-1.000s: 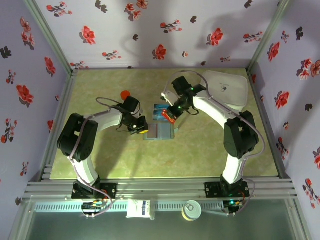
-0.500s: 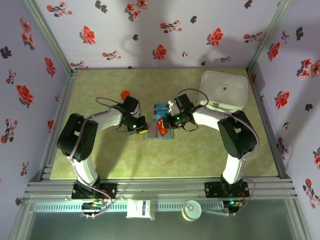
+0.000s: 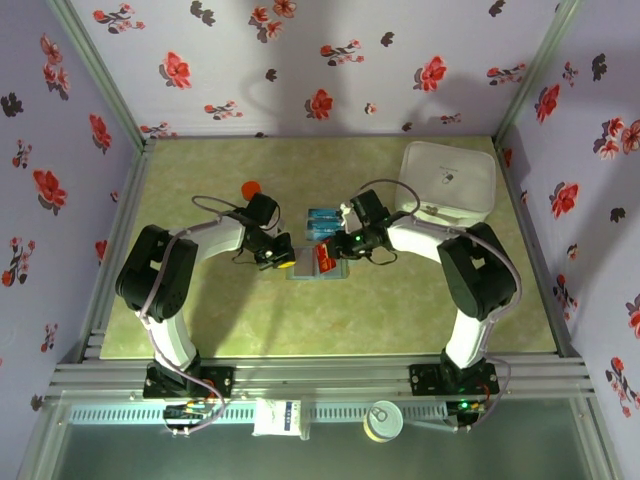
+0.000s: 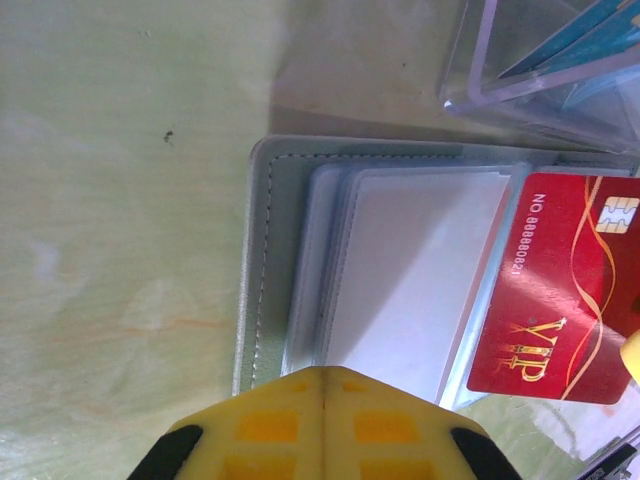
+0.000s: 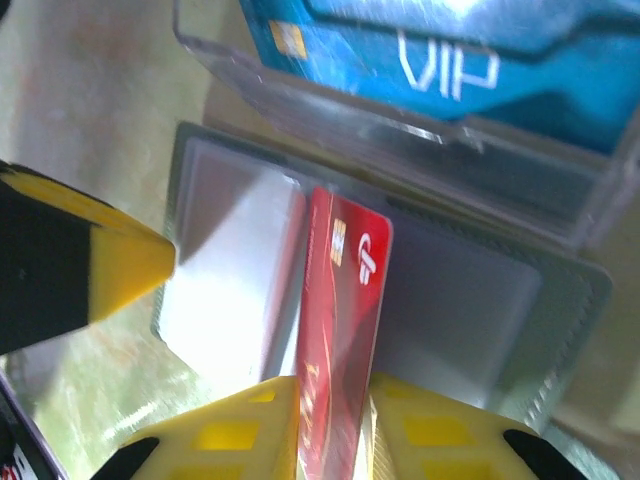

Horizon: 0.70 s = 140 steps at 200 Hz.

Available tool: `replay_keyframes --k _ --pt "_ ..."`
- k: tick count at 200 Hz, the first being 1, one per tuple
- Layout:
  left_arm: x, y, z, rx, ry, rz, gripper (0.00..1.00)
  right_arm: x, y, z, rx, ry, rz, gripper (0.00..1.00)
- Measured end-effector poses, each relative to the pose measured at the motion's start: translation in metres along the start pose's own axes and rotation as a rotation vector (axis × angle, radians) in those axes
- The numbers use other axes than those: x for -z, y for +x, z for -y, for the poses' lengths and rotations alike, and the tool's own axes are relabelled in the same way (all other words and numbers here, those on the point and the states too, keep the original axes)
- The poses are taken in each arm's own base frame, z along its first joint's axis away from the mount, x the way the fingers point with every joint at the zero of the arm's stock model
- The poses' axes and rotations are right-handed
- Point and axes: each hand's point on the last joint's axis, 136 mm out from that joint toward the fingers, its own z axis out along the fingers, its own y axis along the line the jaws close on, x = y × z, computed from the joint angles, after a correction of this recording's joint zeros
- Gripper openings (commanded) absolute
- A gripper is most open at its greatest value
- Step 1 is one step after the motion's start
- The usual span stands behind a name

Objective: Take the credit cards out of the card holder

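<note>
**A:** From above, where do things stand?

**B:** The dull grey folding card holder [image 3: 305, 272] lies open on the pale green table [image 3: 200, 320], between the two arms. The left gripper [image 3: 280, 257] is at its left side. The right gripper [image 3: 326, 262] is over its right panel with a glossy red card [image 3: 321, 257]. Just behind sits a clear plastic tray [image 3: 311, 212] holding bright blue cards [image 3: 322, 220]. A white rounded box [image 3: 448, 180] is well apart, far right.

**A:** And the left wrist view?

**B:** Its yellow fingers [image 4: 270, 430] are clenched together on nothing, with their tips at the holder's stitched edge. I'd judge they are pinning it down. The red card there reads "VIP" and "NO.8888808", the rest cut off, and it has a gold chip.

**A:** Right wrist?

**B:** The red card leans between the yellow fingers [image 5: 240, 440], which stand slightly apart. I cannot tell whether it is pinched or loose. A blue card in the tray reads "VIP".

**A:** So which step is this?

**B:** Putting the red card into the holder, I'd say. The next move calls for a full release and a lift clear of the sleeve, while the left gripper steadies the holder.
</note>
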Motion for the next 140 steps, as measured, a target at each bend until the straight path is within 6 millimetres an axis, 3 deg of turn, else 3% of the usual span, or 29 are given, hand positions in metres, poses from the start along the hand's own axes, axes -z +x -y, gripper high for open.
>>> replay_keyframes --k 72,108,140 --pt "0.000 0.001 -0.001 0.001 -0.002 -0.002 0.06 0.025 0.005 0.003 0.126 0.120 -0.097 0.25" --pt "0.000 0.001 -0.001 -0.002 -0.002 -0.002 0.05 0.045 -0.024 -0.010 0.346 0.165 -0.087 0.24" --pt "0.000 0.001 -0.001 -0.002 -0.003 -0.003 0.06 0.050 -0.051 -0.017 0.601 0.191 -0.113 0.22"
